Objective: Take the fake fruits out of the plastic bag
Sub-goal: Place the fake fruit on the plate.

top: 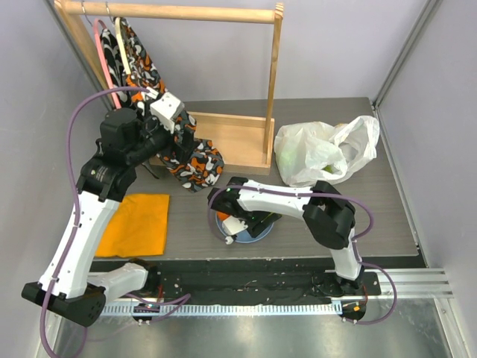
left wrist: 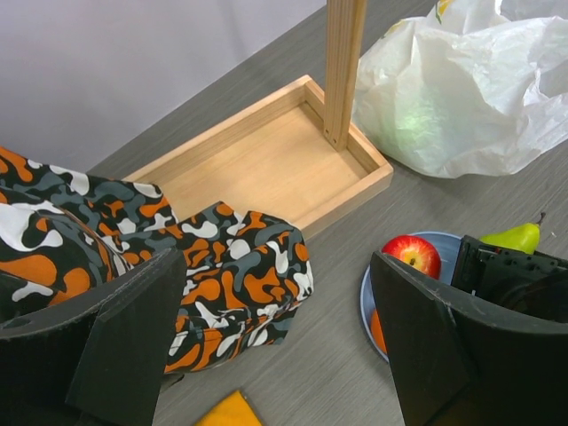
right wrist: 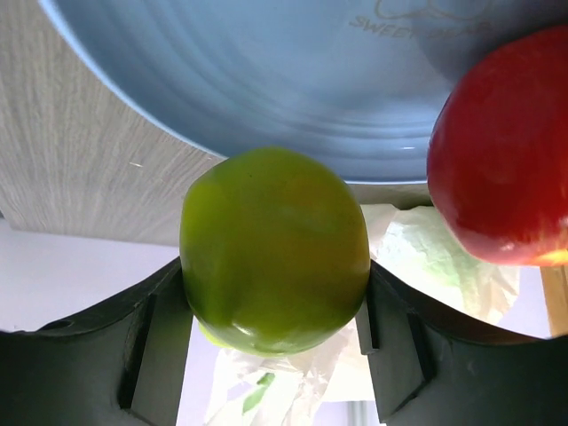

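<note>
- The pear (right wrist: 273, 257) is clamped between the right fingers (right wrist: 151, 355), which are set to about its width. It is held at the rim of the plate (right wrist: 293, 80), and whether it touches the plate cannot be told.
- A red apple (right wrist: 501, 151) is already lying on the plate, just beside the pear.
- The step in hand is judged to be the setting-down of the pear.
- For the next move, the pear would need to be lowered onto a bare part of the plate, clear of the red apple. The fingers would then be opened and drawn straight off, so that neither fruit is rolled.
- The bag (top: 324, 149) lies on the desk (top: 373, 224), well apart from the plate, toward the far right. Green shapes are seen faintly through it, so more fruit is probably inside.
- A return to the bag's mouth would be called for afterwards.
- The left fingers (left wrist: 133, 328) are spread wide with nothing between them, above a patterned cloth (left wrist: 240, 275).
</note>
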